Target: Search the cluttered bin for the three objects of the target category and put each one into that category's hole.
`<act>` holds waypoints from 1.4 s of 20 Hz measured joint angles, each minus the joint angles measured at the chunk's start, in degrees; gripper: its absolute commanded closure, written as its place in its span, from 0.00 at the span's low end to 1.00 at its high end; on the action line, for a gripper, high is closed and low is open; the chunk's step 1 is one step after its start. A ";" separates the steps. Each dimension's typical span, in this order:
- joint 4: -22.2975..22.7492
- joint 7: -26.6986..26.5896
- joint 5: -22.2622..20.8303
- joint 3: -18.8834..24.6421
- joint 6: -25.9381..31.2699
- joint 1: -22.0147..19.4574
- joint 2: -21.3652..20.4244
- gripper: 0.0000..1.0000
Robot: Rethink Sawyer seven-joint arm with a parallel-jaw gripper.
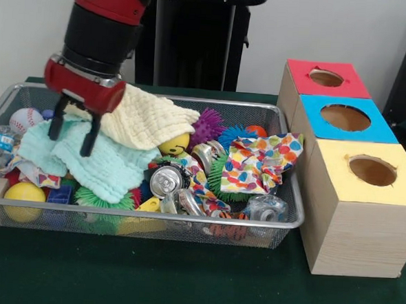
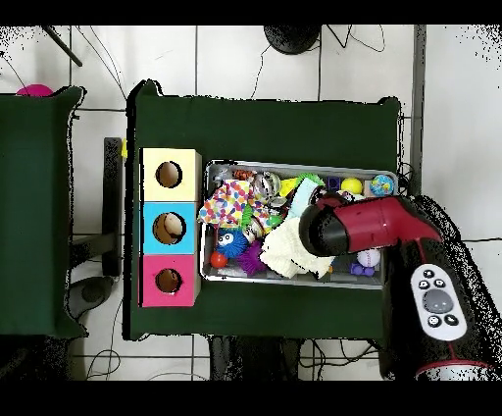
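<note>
The wire basket [image 1: 285, 222] is set on the green table [image 1: 181, 281], with 3 wooden boxes just beside it on the picture's right in the front view. It is filled with clutter: a pale yellow cloth [image 1: 150, 121], a mint cloth [image 1: 102, 163], a dotted cloth [image 1: 261, 162], a crushed can [image 1: 165, 181], a baseball [image 1: 26, 119], a yellow ball [image 1: 24, 195] and a purple spiky ball [image 1: 208, 127].

The gripper [image 1: 72, 134] is held over the basket's left part in the front view, its 2 dark fingers [image 1: 90, 139] spread apart, with the tips down at the mint cloth. Nothing is seen clamped between them. The pale yellow cloth lies against the gripper's red body and partly drapes behind it.

Each box is topped by a coloured panel with 1 round hole: the red box [image 1: 304, 79] farthest, the blue box [image 1: 315, 121] in the middle, the yellow box [image 1: 332, 174] nearest the camera.

No writing can be read on the can or on any other item.
</note>
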 measured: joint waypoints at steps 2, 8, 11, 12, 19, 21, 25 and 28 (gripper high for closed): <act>-0.71 -0.04 0.02 0.13 0.01 -0.98 0.23 0.00; -2.41 -1.41 1.36 1.69 3.58 -5.12 2.65 0.00; -2.21 -1.77 3.15 1.98 7.03 -6.20 4.62 0.00; -2.09 -1.77 3.47 1.98 7.85 -6.28 5.08 0.00; 0.88 -1.77 5.53 2.03 11.19 -5.38 6.74 0.00; 1.92 -1.77 5.67 2.03 11.18 -4.79 6.58 0.00; 3.30 -1.77 5.60 2.03 11.12 -3.46 6.15 0.00; 3.92 -1.77 5.57 2.00 10.41 -2.16 6.01 0.00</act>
